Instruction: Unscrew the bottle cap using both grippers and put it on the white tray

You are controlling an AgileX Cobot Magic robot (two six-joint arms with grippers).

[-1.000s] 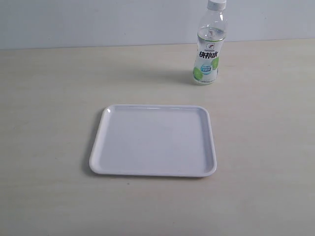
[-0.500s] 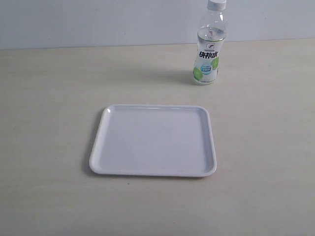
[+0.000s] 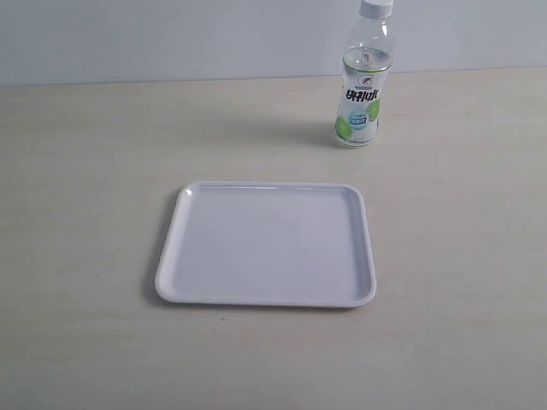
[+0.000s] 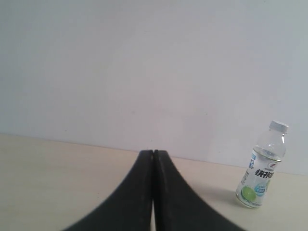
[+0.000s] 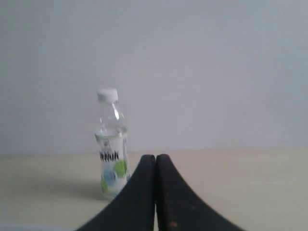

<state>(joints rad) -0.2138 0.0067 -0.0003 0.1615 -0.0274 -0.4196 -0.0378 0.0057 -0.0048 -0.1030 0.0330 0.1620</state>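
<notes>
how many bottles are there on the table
1. The bottle stands upright, capped, beyond the far right corner of the white tray; none seems hidden.

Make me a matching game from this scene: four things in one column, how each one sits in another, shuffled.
1 bottle cap
2 bottle
3 white tray
4 left gripper

A lying flat on the table
B jaws shut together
C standing upright beyond the tray
D on top of the bottle's neck

Pairs: 1-D, 2-C, 3-A, 4-B
</notes>
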